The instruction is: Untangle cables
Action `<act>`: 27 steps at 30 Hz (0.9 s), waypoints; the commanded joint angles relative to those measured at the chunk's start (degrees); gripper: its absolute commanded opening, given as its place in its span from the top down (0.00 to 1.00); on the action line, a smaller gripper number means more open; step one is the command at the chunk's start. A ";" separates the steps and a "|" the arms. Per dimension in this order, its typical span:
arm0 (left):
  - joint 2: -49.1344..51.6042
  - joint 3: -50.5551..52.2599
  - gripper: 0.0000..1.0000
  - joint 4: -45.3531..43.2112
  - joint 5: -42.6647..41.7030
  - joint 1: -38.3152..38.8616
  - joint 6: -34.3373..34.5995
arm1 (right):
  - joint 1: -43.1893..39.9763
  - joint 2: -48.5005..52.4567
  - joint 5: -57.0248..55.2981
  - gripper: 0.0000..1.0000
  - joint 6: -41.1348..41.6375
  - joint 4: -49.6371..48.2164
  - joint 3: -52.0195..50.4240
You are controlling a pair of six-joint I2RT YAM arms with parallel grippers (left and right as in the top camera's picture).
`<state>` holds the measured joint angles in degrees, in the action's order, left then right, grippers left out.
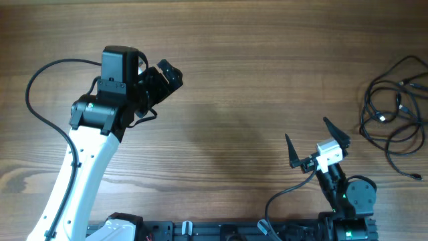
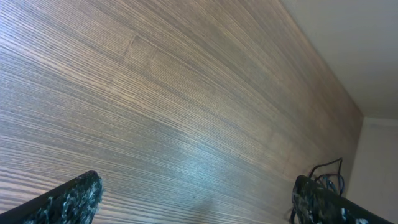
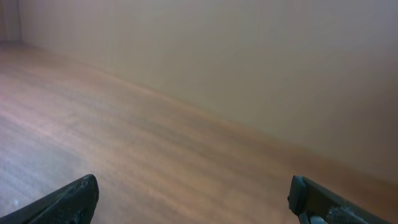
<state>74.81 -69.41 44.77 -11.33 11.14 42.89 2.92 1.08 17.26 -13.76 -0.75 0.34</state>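
The cables (image 1: 394, 110) lie in a loose tangle of thin black loops with small plug ends at the far right of the wooden table. My left gripper (image 1: 170, 75) hovers over the back left, far from them, open and holding nothing. The left wrist view shows its jaws (image 2: 196, 196) spread wide over bare wood, with the cables (image 2: 329, 171) small in the distance by the right fingertip. My right gripper (image 1: 314, 142) stands open near the front, left of the cables and apart from them. Its wrist view (image 3: 194, 194) shows only wood and wall between the fingers.
The table (image 1: 241, 100) is bare wood grain between the two arms. A pale wall (image 3: 249, 56) rises beyond the table's far edge. The arm bases and a black rail (image 1: 234, 231) run along the front edge. The left arm's own thick wire (image 1: 40, 100) loops at the left.
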 commanded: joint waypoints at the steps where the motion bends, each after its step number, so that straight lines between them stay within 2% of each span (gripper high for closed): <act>1: 0.22 -0.87 0.00 -0.11 0.74 -0.02 -0.50 | 0.24 -0.87 -1.42 0.00 1.88 -0.48 -0.04; 19: 0.22 -0.87 0.00 0.20 0.76 -0.02 -0.55 | 0.24 -0.87 -1.42 0.00 1.88 -0.48 -0.04; 27: -0.33 -0.76 0.00 0.37 4.63 -0.09 -1.16 | 0.24 -0.87 -1.42 0.00 1.88 -0.48 -0.04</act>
<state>74.81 -69.41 45.45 -10.04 11.14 42.89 2.92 1.04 16.62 -12.88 -0.93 0.36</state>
